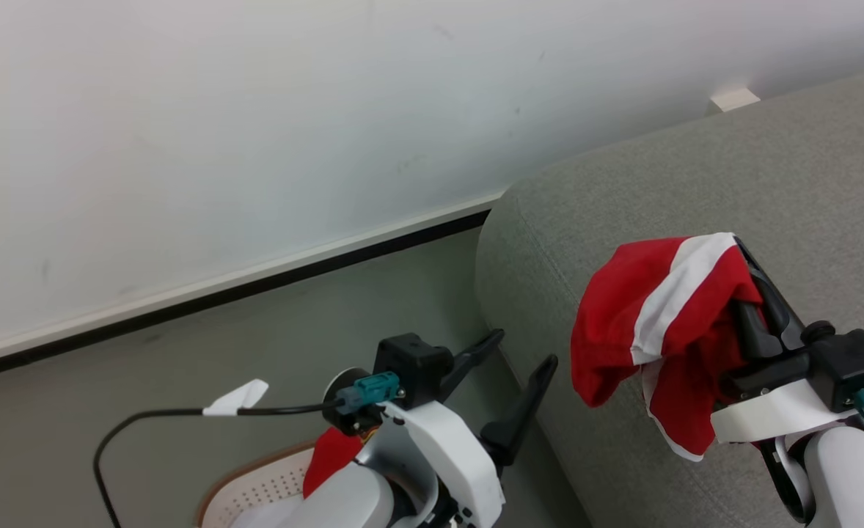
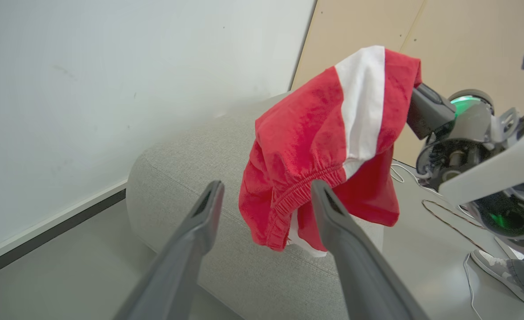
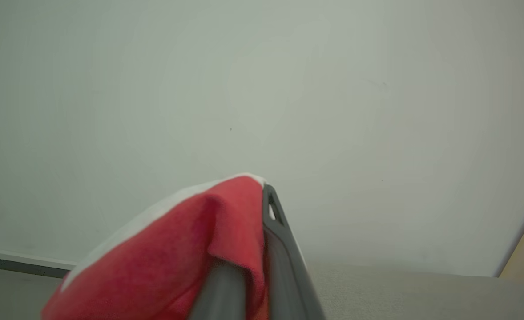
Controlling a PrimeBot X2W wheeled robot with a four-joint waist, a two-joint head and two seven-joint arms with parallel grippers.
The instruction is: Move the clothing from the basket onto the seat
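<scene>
The right gripper [image 1: 746, 260] is clenched on a red garment [image 1: 645, 315] with a white stripe, holding it over the seat [image 1: 696, 161] near its rounded end; whether the lowest hem touches the seat is hard to tell. The left gripper [image 1: 527, 347] hangs just off that end of the seat, fingers spread and empty, and below it beside the seat stands the basket [image 1: 256, 488] with another red piece [image 1: 329, 455] inside.
</scene>
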